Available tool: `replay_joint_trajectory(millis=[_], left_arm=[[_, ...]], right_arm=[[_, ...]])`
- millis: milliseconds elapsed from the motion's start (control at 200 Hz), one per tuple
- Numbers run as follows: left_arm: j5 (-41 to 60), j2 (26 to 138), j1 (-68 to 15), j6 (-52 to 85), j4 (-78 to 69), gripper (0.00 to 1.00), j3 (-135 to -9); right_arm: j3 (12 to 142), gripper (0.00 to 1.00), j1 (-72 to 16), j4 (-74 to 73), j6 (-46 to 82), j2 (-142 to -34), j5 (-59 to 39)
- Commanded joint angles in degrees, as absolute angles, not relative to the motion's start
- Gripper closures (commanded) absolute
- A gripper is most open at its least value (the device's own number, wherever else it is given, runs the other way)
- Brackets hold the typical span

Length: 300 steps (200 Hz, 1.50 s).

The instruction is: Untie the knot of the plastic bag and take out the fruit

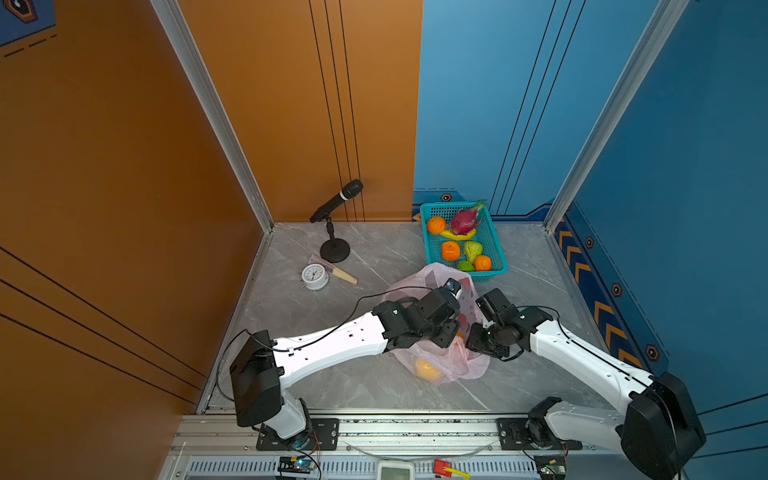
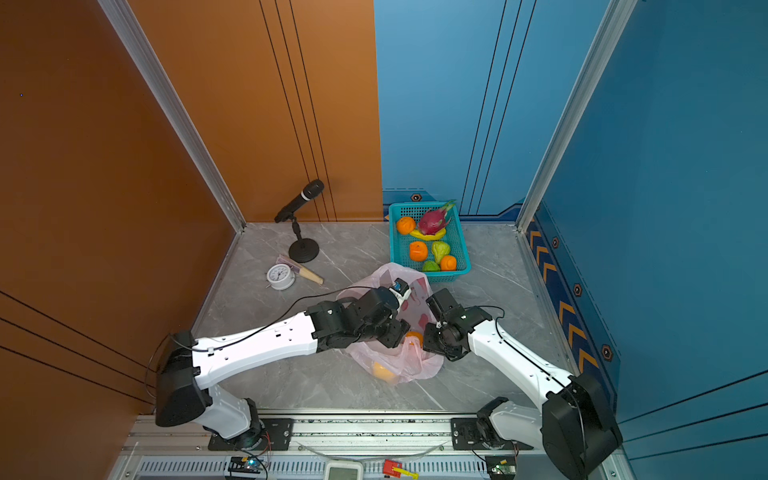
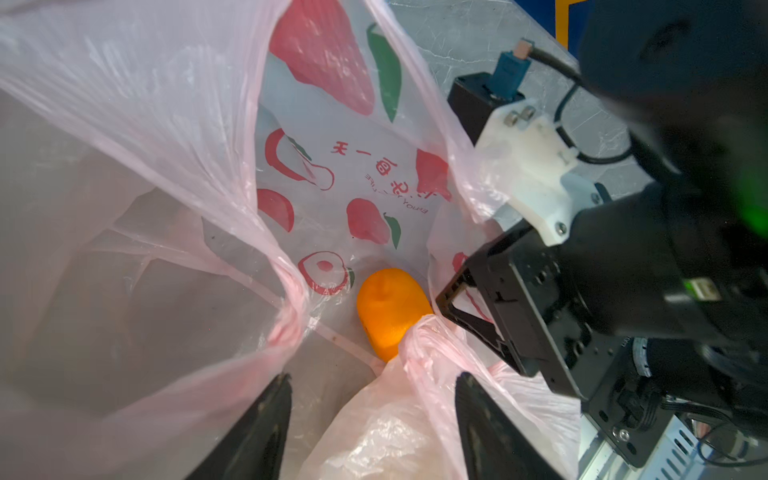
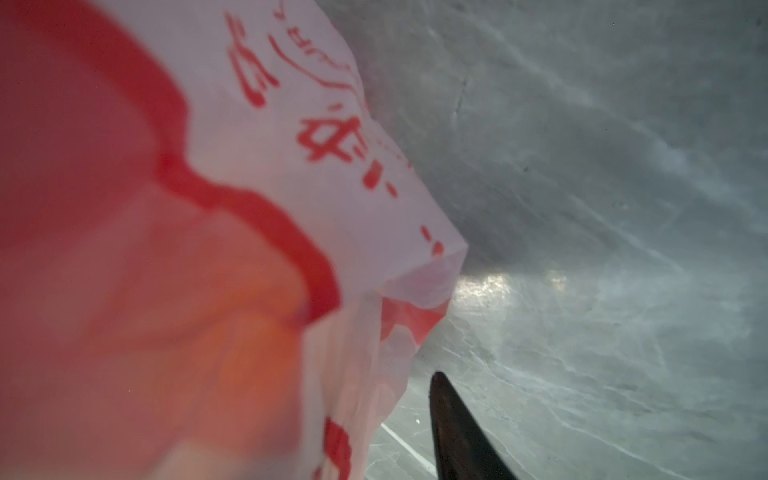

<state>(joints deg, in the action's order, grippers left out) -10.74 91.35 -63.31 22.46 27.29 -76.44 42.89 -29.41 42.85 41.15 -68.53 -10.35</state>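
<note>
The plastic bag (image 1: 440,365) lies a bit right of the middle of the table (image 1: 332,374), nearer the front edge and just in front of the teal basket (image 1: 492,241), which sits at the back edge toward the right corner. The bag's mouth gapes open. The left wrist view looks down inside at a slant, where an orange fruit (image 3: 388,311) sits on the bottom. A yellower fruit (image 1: 428,370) shows through the film at the bag's front end.

The left gripper (image 3: 374,376) hangs over the mouth, jaws partly open, with a crumpled fold of bag lying loose between them. The right gripper (image 1: 471,338) is up against the bag's right side, but only one finger (image 4: 457,436) shows past the film, so nobody can tell if it's clamped or not.

The basket holds a dragon fruit (image 1: 465,220) and some tangerines (image 1: 451,250).
</note>
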Motion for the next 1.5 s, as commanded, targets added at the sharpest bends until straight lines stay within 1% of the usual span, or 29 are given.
replay_joint_trajectory(millis=[0, 100, 320, 501, 601, 706, 916, 1101, 1186, 1322, 1372, 1497], left_arm=[[-12.35, 93.64, -64.18, 24.70, 26.68, 0.36, -79.49], [-12.38, 96.17, -64.17, 25.97, 26.56, 0.36, -80.80], [-10.45, 101.52, -63.48, 26.20, 27.25, 0.37, -83.40], [-10.38, 105.73, -62.69, 27.60, 27.52, 0.41, -84.20], [-8.03, 107.86, -62.13, 28.31, 27.18, 0.42, -84.84], [-4.35, 110.07, -62.05, 27.09, 27.13, 0.42, -85.84], [-1.47, 111.83, -61.57, 28.20, 27.15, 0.42, -84.70], [0.34, 112.63, -61.24, 29.09, 27.61, 0.41, -81.77], [1.81, 112.94, -61.32, 28.77, 27.64, 0.39, -81.22], [1.25, 113.43, -61.21, 29.44, 27.62, 0.38, -80.85], [1.31, 113.89, -60.96, 29.87, 27.77, 0.39, -80.94], [0.16, 114.12, -60.97, 29.61, 28.43, 0.46, -81.48]], right_arm=[[40.48, 0.59, -28.92, 42.91, 39.20, -66.56, -12.84], [38.43, 0.58, -28.91, 41.84, 39.07, -65.89, -14.40], [35.66, 0.56, -28.83, 38.50, 39.02, -64.73, -14.63], [35.07, 0.55, -28.63, 38.14, 38.80, -65.21, -14.16], [34.64, 0.54, -28.57, 38.17, 39.47, -64.82, -13.71], [34.41, 0.53, -28.47, 38.41, 39.98, -64.17, -13.20], [34.10, 0.53, -28.17, 38.86, 40.69, -63.04, -12.09], [33.75, 0.53, -27.78, 40.08, 40.63, -61.81, -11.65], [33.98, 0.53, -27.23, 40.20, 40.28, -61.41, -11.16], [34.41, 0.53, -26.10, 40.21, 39.59, -61.77, -11.26], [34.28, 0.53, -26.02, 40.25, 39.73, -62.11, -11.55], [34.27, 0.53, -25.93, 40.26, 40.12, -62.12, -11.77]])
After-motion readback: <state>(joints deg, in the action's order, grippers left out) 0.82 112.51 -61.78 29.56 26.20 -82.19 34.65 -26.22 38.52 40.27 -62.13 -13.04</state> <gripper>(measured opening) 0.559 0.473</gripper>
